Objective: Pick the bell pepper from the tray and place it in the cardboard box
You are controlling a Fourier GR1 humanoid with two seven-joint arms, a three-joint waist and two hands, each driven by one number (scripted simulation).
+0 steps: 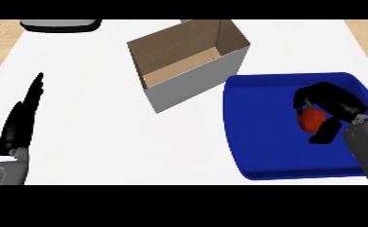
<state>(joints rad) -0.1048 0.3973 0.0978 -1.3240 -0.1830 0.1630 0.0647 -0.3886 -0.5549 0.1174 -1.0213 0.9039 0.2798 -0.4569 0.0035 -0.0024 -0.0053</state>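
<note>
Right hand [332, 105] curls around the red bell pepper [311, 119] over the blue tray [267, 138]; left hand [22, 119] is open at the far left edge of the view.

A white worktop [93, 123] fills nearly the whole view. At its far left corner sits a dark, shallow object with rounded corners and a pale grey inside [60, 25], cut off by the view's upper limit, so what it is cannot be told. Strips of light wooden surface [10, 36] show beyond the worktop's far left and far right edges.
</note>
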